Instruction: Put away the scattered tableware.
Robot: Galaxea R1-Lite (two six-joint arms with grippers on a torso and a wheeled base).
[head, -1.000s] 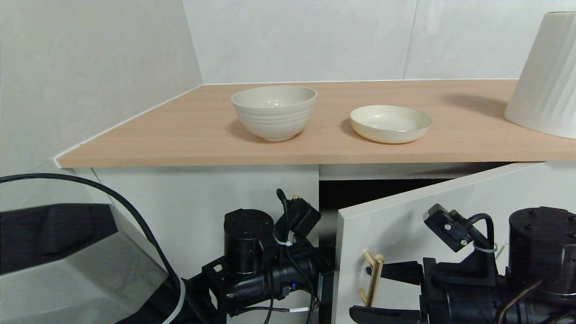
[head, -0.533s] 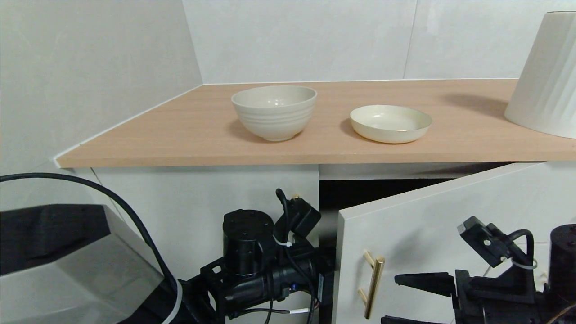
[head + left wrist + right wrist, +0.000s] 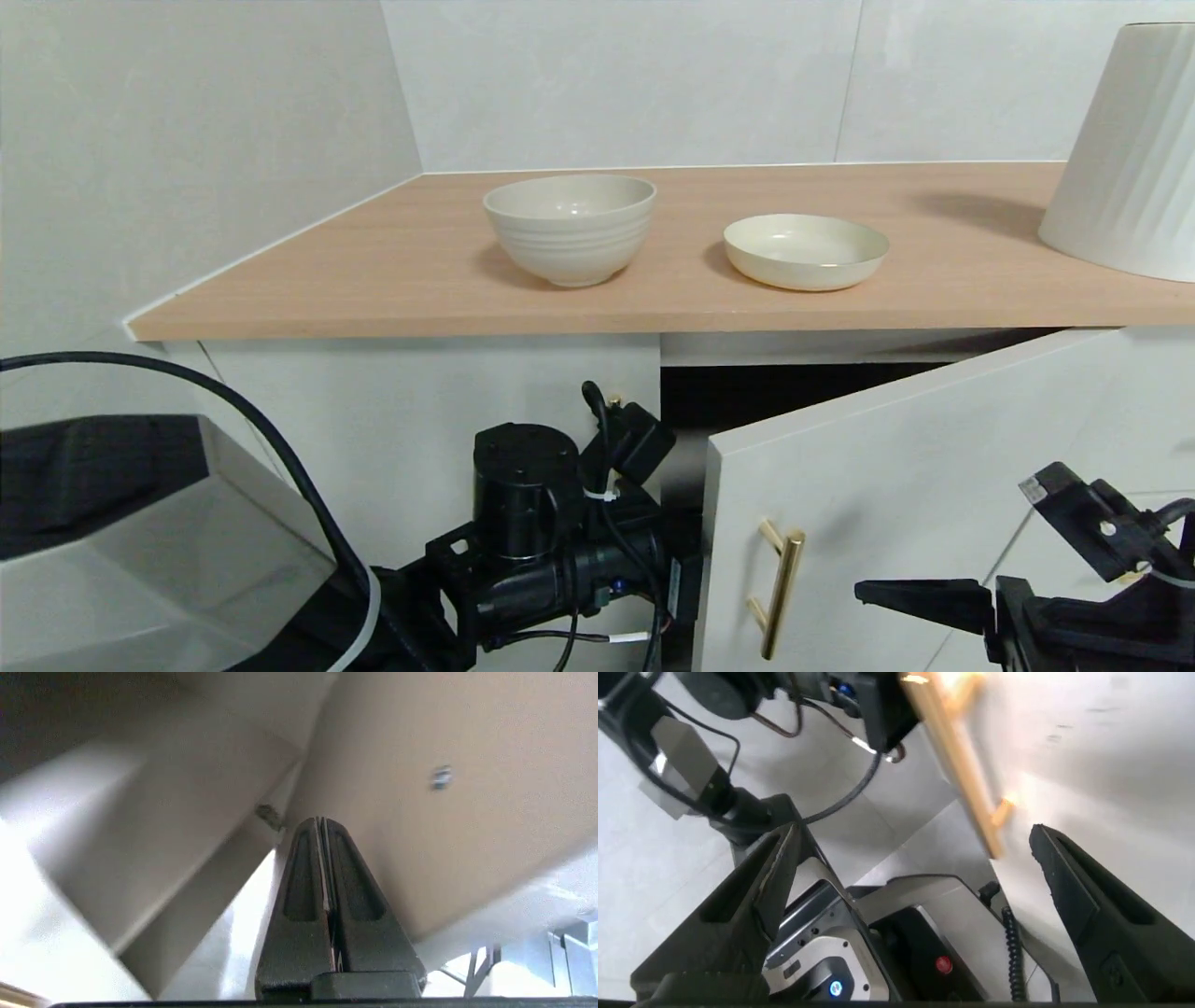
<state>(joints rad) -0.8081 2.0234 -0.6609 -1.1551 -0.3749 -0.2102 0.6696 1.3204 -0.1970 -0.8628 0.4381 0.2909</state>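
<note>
Sitting up on the wooden surface (image 3: 373, 280): a ribbed bowl (image 3: 569, 229) and a shallow dish (image 3: 805, 250), near each other but not touching, both well above the arms. Below, cabinet door (image 3: 887, 448) partly open, brass handle (image 3: 780, 588) free.

Right tool (image 3: 913, 835) spread wide just beside that handle, gripping nothing. Left tool (image 3: 319, 826) pressed together, empty, low by the cabinet front.

Likely trouble from here:
- Clipping the door edge or handle while lifting the right arm, and so swinging the door shut or wider than wanted.
- Knocking an arm against the overhanging lip of the surface on the way up.
- Pinching the dish's thin, low rim off-centre, then tipping or sliding it.
- Losing the glazed bowl wall from a weak grip and dropping it.
- Nudging the pale ribbed shade (image 3: 1130, 159) with a wide right-hand sweep.
</note>
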